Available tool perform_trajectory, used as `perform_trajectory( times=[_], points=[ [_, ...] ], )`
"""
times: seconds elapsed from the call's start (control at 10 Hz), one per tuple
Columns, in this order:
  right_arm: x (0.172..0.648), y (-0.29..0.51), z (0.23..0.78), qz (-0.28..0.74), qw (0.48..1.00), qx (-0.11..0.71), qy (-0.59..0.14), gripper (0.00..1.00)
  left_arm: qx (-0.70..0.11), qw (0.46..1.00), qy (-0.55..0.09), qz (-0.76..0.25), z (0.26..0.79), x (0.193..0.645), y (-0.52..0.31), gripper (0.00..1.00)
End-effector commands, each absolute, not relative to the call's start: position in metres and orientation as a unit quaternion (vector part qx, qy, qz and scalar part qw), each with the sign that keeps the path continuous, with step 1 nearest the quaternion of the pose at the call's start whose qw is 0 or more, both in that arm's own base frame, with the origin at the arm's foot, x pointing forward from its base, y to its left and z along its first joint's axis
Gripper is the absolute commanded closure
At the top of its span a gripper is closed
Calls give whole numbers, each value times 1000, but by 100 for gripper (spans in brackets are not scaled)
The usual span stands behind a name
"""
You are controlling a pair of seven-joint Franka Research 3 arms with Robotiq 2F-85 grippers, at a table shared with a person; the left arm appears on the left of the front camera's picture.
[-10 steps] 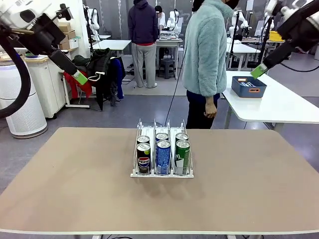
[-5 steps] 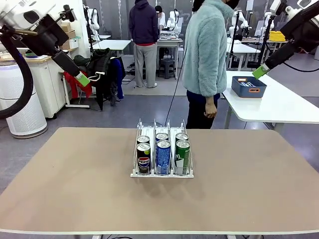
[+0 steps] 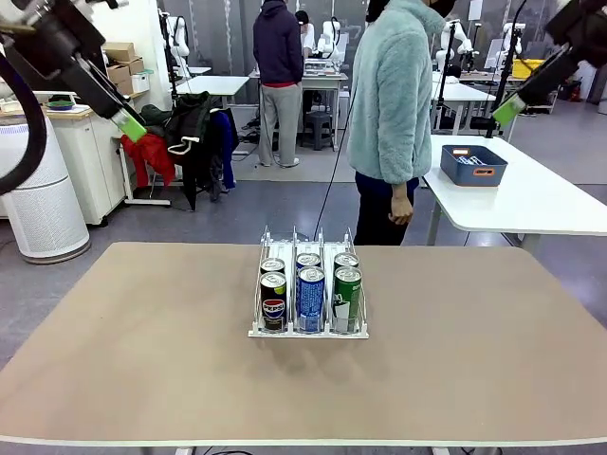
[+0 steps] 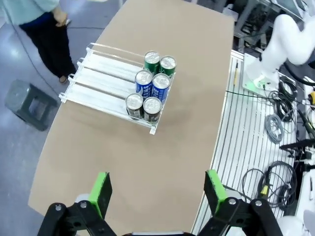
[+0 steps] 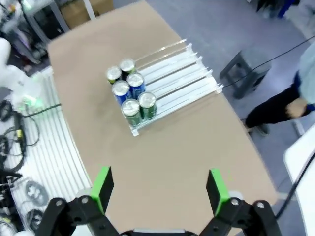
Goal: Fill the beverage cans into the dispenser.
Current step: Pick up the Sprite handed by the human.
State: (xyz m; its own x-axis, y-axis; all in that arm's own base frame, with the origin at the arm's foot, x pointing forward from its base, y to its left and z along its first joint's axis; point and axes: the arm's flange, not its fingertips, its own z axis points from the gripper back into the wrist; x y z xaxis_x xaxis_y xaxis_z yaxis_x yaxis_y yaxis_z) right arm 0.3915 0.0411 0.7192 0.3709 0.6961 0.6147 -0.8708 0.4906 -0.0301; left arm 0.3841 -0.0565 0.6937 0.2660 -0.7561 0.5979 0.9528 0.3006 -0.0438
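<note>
- High over the counter (image 3: 142, 341), both arms have lifted up and outward in the last second. The left gripper (image 4: 157, 191) has climbed toward the upper left corner of the front view, and the right gripper (image 5: 158, 189) toward the upper right.
- Each wrist view looks down from well above the counter. The jaws are spread wide with nothing between the green pads, so both grippers are released and empty.
- Nothing at the middle of the counter has shifted. The dispenser (image 4: 103, 73) sits where it was, with six beverage cans (image 3: 310, 299) in it, two per lane, bunched at the end nearest the robot. Dark Pepsi cans fill the left lane, blue-and-white the middle, green the right.
- Far halves of the lanes lie bare, and no loose can lies on the counter.
- Beyond the far edge, the person's hand (image 3: 402, 210) hangs at the side, holding nothing as far as the small view lets me tell.
- Judgement: filling looks finished, and the arms' rise reads as a withdrawal rather than a reach for another can.
</note>
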Motion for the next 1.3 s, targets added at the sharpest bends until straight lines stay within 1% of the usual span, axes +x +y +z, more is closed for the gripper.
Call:
perform_trajectory(
  times=[0.0, 0.3, 0.5, 0.6, 1.2],
  points=[
    [401, 27, 744, 498, 804, 128, -300, 0, -222, 749, -251, -572, 712, 397, -44, 0],
    [395, 15, 775, 485, 798, 102, -343, 0, -171, 757, -288, -562, 738, 391, -42, 0],
    [392, 11, 777, 464, 800, 120, -362, 0, -131, 781, -314, -523, 737, 390, -50, 0],
    [391, 15, 783, 478, 800, 109, -345, 0, -170, 760, -286, -559, 745, 391, -41, 0],
    [391, 15, 783, 478, 800, 109, -345, 0, -170, 760, -286, -559, 745, 391, -41, 0]
  ],
)
